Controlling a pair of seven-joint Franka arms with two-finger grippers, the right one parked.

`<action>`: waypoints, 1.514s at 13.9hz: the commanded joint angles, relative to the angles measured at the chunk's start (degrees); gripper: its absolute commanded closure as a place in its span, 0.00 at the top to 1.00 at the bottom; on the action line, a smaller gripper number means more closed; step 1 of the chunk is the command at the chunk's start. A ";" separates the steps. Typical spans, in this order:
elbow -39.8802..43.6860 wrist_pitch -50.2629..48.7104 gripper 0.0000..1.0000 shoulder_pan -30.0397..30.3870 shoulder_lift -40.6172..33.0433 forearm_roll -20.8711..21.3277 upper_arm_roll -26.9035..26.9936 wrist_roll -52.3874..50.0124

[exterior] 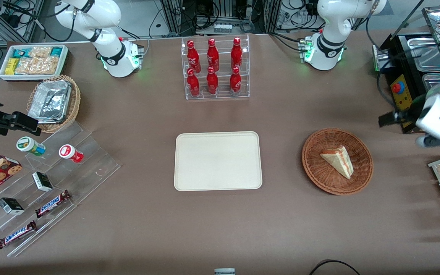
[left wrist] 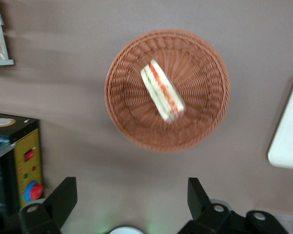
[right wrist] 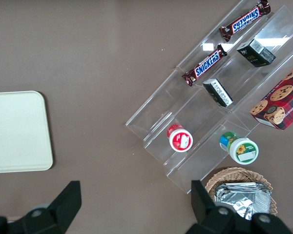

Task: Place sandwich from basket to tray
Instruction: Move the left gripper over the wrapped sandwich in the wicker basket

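Left wrist view: gripper (left wrist: pixel 132 197) spread wide, nothing between the fingers (left wrist: pixel 63 195), hanging high above bare table just beside the basket (left wrist: pixel 136 131). Sandwich (left wrist: pixel 162 91) ahead of the fingertips, lying in the middle of the basket, red and green stripes of the cut edge facing up toward the camera. Corner of the tray (left wrist: pixel 288 136) past the basket, off to one side of the gripper. Yellow control box (left wrist: pixel 27 158) with a red button close by one finger.

Front view: gripper (exterior: pixel 390 119) dark at the arm's tip, near the table's working-arm end, up and to the side of the basket (exterior: pixel 311 168), not over it. Sandwich (exterior: pixel 338 160) resting flat inside, well apart from the fingers. Tray (exterior: pixel 189 179) bare, farther from the gripper than the basket, toward the table's middle.

Step in hand, by judgement: approach, before any grasp; nothing lifted, nothing moved. Next move probably: centre over the sandwich, turn the wrist so the fingers straddle the wedge across its thin bread faces, then descend into the basket without catching the wicker rim. Soft bread, so a light squeeze likely enough.
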 commanded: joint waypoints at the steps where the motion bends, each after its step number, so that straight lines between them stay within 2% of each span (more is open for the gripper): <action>1: -7.78 8.18 1.00 0.14 -1.65 0.23 0.34 -9.23; 2: -10.94 13.27 1.00 0.23 -1.82 -0.04 0.34 -14.94; 6: -24.47 29.01 1.00 0.14 -3.75 -1.17 0.25 -26.74; 8: -33.61 40.33 1.00 0.05 -6.03 -1.36 0.25 -29.58; 9: -35.65 43.00 1.00 0.05 -6.04 -1.36 0.25 -29.59; 12: -36.64 44.25 1.00 0.05 -5.07 -1.53 0.16 -30.12; 14: -37.34 47.75 1.00 -0.47 -3.85 -4.42 0.16 -31.08; 21: -38.04 56.38 1.00 -2.32 1.69 -4.70 -0.28 -34.42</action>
